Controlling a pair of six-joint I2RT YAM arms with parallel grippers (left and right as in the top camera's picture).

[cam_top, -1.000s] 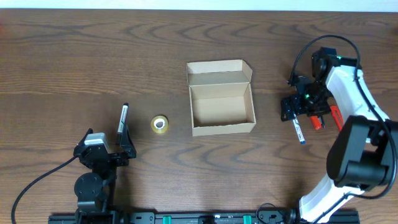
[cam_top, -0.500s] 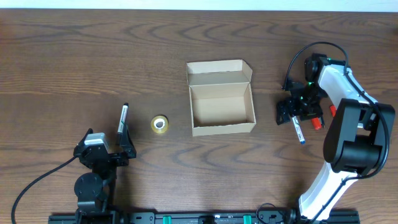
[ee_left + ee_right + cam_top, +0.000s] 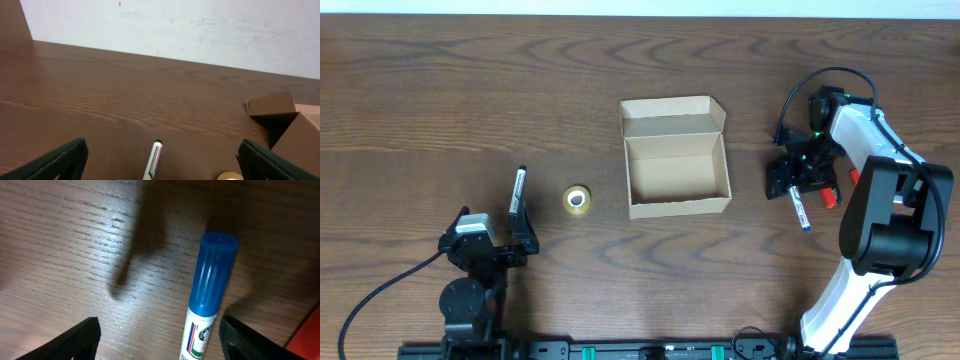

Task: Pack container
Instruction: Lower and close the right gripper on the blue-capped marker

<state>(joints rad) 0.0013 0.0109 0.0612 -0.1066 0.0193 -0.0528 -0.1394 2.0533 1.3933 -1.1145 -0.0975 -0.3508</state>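
At the near left, the left gripper [image 3: 488, 243] hangs well above the table with its jaws spread wide and nothing between them, a white marker with a black cap [image 3: 517, 190] lying just ahead of it and a small roll of yellowish tape [image 3: 577, 200] a little further right. The small tan cardboard container [image 3: 675, 175] sits mid-table with its flap lid folded back, well apart from the left gripper and nearer the right one. To its right, the right gripper [image 3: 798, 182] is down at the table, jaws apart on either side of a blue-capped white marker [image 3: 212, 275] without touching it.
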